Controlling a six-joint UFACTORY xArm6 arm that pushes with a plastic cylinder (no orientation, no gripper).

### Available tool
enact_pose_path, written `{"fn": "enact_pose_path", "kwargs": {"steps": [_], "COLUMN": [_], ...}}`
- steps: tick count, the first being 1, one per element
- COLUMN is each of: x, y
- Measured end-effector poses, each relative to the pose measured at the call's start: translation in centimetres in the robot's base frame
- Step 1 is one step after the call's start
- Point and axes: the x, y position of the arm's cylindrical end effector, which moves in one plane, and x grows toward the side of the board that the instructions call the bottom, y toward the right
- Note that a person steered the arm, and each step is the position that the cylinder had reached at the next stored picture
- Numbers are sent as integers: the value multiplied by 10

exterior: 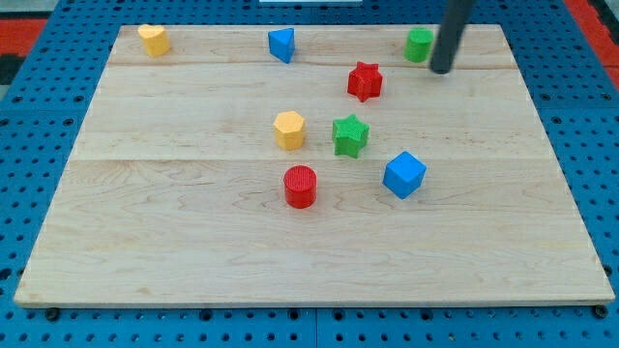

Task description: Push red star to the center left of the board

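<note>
The red star (365, 81) lies on the wooden board (193, 222), right of centre near the view's top. My tip (441, 70) is at the end of the dark rod that comes down from the view's top right. It stands to the right of the red star, with a gap between them, and just right of a green block (419, 44).
A yellow block (154, 40) and a blue block (281, 44) lie along the top edge. A yellow hexagonal block (289, 130), a green star (350, 135), a blue cube (404, 175) and a red cylinder (300, 187) cluster around the board's centre.
</note>
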Motion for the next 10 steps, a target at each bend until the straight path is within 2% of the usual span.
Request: {"fn": "enact_pose_path", "kwargs": {"steps": [1,2,5,7,9,10], "x": [26,26,7,43,72,81], "y": [-70,-173,-249,-345,-357,-345]}}
